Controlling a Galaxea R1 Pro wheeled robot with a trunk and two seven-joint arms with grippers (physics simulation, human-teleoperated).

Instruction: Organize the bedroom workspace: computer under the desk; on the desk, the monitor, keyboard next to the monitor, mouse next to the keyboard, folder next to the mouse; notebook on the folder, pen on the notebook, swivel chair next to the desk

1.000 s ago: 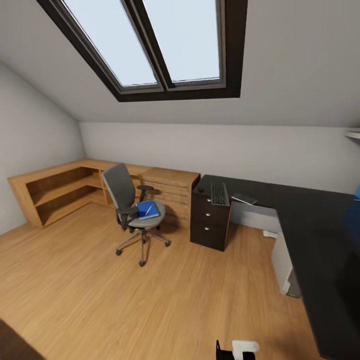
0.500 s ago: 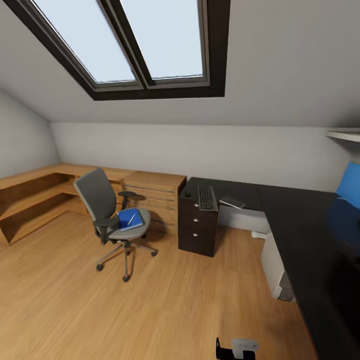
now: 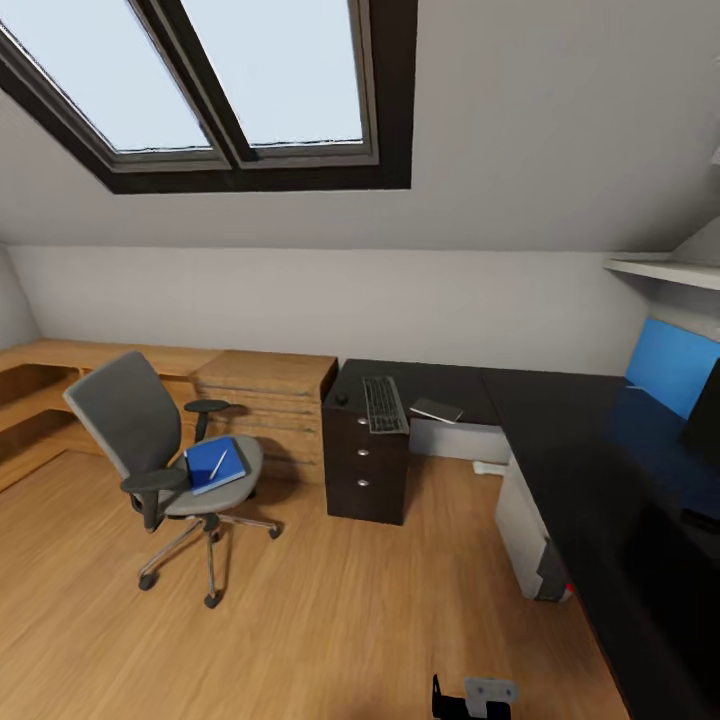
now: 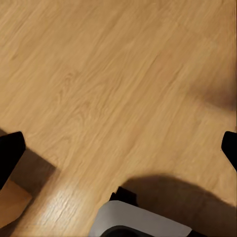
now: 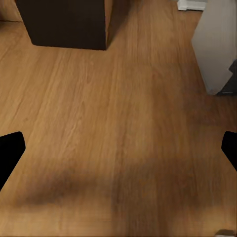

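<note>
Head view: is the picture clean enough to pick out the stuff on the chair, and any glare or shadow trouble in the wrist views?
Head view: sharp, evenly lit; the blue folder and pen read clearly on the chair, wide-angle stretch at edges, glossy desk mirrors the blue panel. Left wrist view: dark shadow on floor. Right wrist view: soft shadow patches, slightly blurry.

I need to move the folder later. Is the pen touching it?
Touching. The head view shows the pen lying flat across the folder, which rests on the chair seat.
</note>
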